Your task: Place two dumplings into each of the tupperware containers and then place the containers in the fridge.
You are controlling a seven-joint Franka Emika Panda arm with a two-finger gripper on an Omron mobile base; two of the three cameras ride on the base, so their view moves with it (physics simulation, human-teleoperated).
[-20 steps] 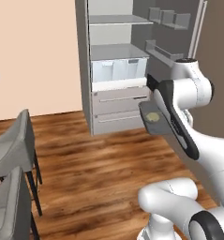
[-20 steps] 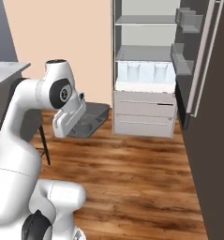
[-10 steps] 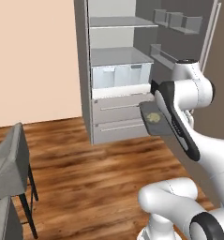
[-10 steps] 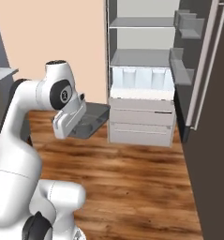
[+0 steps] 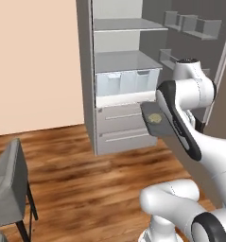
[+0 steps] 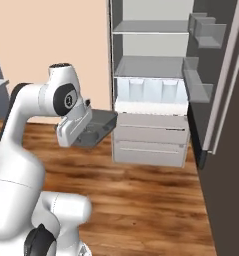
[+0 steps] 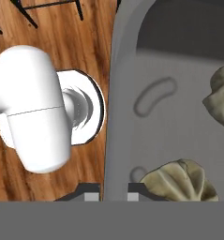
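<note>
From the left base view I see the tupperware container [image 5: 158, 124] held up before the open fridge [image 5: 126, 71], a pale blob inside. In the right base view it hangs beside the drawers. In the hand view, my hand [image 7: 109, 191] is clamped narrowly on its rim, two dumplings inside.

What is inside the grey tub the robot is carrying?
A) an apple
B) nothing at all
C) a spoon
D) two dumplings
D: the hand view looks down into the tupperware container and shows one dumpling near the gripper, which is shut on the tub's rim, and a second dumpling at the picture's right edge.
</note>
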